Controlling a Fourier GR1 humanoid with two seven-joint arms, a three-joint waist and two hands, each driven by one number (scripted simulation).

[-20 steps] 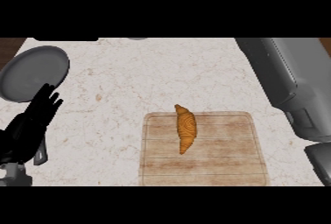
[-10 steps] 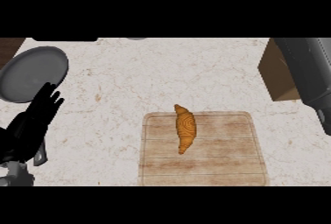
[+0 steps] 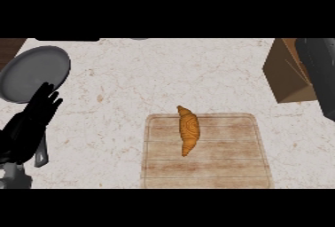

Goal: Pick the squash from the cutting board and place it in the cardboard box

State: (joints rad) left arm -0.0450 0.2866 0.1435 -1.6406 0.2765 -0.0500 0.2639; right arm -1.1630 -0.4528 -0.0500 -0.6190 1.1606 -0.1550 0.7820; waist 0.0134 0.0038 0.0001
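Observation:
The orange squash (image 3: 188, 131) lies lengthwise on the wooden cutting board (image 3: 222, 168), in its upper left part, with nothing touching it. The cardboard box (image 3: 286, 73) stands at the counter's right side, above and to the right of the board. Part of it is hidden by my right forearm (image 3: 321, 75), which runs along the right edge; the right hand itself does not show. My left hand (image 3: 33, 122) rests open at the left edge with its fingers up, well to the left of the board.
A grey round pan (image 3: 33, 68) sits at the upper left, just above my left hand. The marble counter (image 3: 163, 75) stretches between pan, board and box. Dark wood shows past the counter's top left corner.
My right forearm has swung out to the right edge, uncovering the cardboard box. The squash, the board and my left hand have stayed put.

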